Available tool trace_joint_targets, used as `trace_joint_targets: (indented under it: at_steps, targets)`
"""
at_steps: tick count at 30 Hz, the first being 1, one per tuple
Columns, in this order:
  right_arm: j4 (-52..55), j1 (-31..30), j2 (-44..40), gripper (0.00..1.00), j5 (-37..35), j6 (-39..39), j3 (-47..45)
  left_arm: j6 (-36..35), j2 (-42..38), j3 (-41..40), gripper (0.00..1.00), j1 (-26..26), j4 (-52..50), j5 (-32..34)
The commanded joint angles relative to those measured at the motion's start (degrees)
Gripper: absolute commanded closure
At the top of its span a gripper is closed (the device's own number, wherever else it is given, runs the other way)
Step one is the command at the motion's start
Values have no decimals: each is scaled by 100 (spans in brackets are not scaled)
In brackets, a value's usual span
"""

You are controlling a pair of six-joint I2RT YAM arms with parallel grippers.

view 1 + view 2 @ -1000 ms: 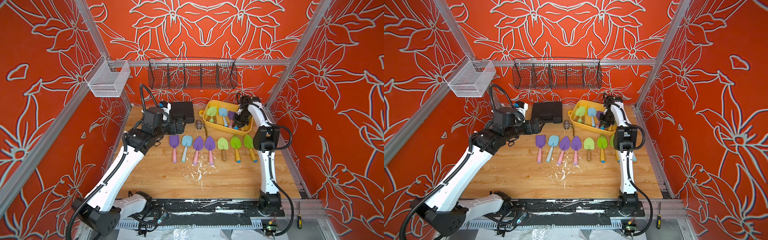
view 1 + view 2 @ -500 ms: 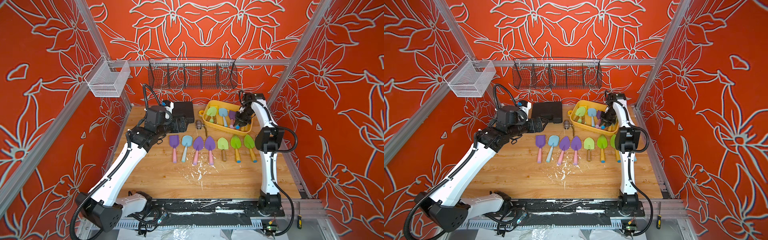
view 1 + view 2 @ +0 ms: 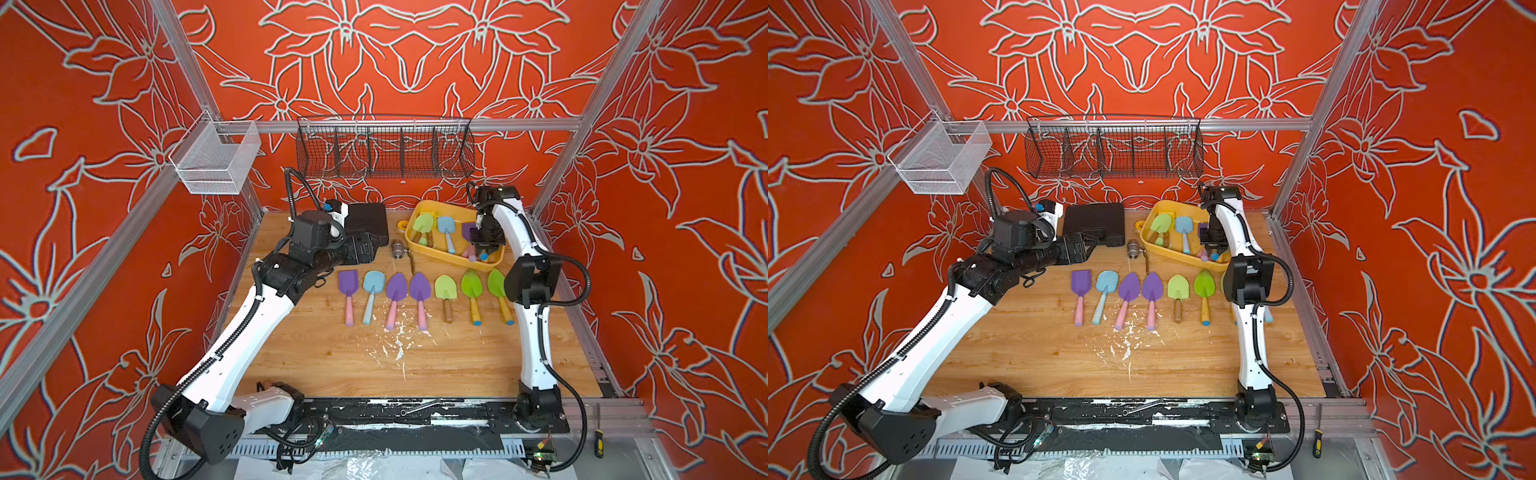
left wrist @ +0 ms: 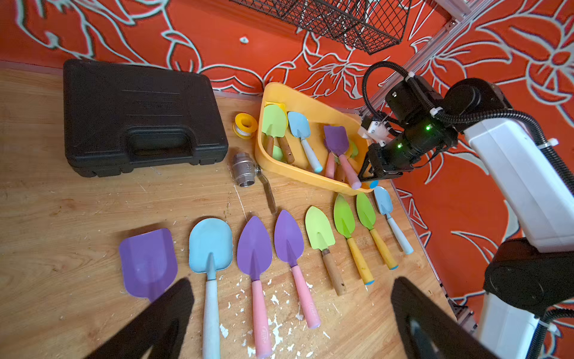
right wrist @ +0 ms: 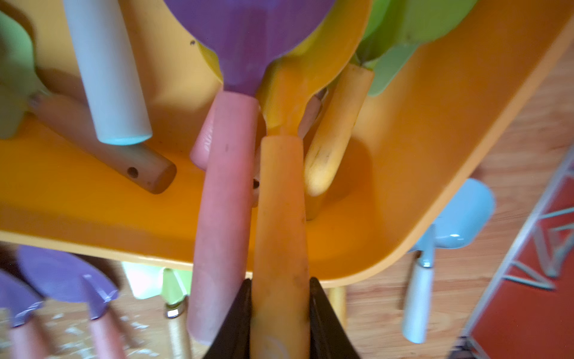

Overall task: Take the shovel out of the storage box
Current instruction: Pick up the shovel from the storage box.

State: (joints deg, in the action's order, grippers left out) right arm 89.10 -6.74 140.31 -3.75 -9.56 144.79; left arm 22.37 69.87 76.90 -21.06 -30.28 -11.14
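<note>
Storage box (image 3: 449, 259) holds several shovels (image 3: 444, 225) (perhaps six); right gripper (image 5: 279, 284) clamps the yellow-handled shovel (image 5: 281, 202), left gripper (image 4: 292, 280) gapes.

Glossy plastic storage box (image 4: 289, 170), matt wooden table (image 4: 77, 202)

Pale wooden plank surface (image 3: 332, 357) is carrying a black moulded plastic case (image 3: 368, 218), a shallow yellow-orange plastic tub (image 3: 453, 259), a steel ball valve (image 3: 398, 251) just beside the tub, and a row of coloured shovels (image 3: 419, 286) lying flat.
</note>
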Motion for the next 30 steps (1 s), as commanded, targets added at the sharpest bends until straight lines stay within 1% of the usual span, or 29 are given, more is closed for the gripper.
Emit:
trace_joint_targets:
  at_steps: [1,3,5,7,11,12,16,20,24,27,29,30]
  targets:
    - [-48,-262,-120,100,-1123,438,139,33,102,25,0,-42,104,-87]
    - [-33,-317,-126,100,-1404,355,222,16,132,68,0,-54,66,-80]
    - [-25,-307,-144,100,-1423,297,245,11,154,62,0,-56,74,-87]
    - [-5,-228,-162,100,-1152,214,222,10,161,45,1,-62,77,-86]
    - [189,40,-110,100,-315,-82,216,60,167,-25,1,-65,109,-99]
    - [247,65,-96,100,-268,-90,224,64,157,-41,1,-63,110,-97]
    - [468,51,-46,100,-778,-53,315,80,173,-88,1,-73,130,-106]
    - [529,46,-173,100,-1236,-44,196,126,247,-46,1,-73,134,-155]
    - [499,43,-404,100,-1294,-120,100,160,313,24,1,-90,153,-195]
    - [399,52,-738,100,-1364,-239,-98,201,367,116,1,-141,198,-218]
    - [278,60,-1070,100,-1202,-362,-307,236,416,229,1,-211,239,-231]
    - [133,59,-1303,100,-1044,-429,-554,274,447,290,1,-263,291,-232]
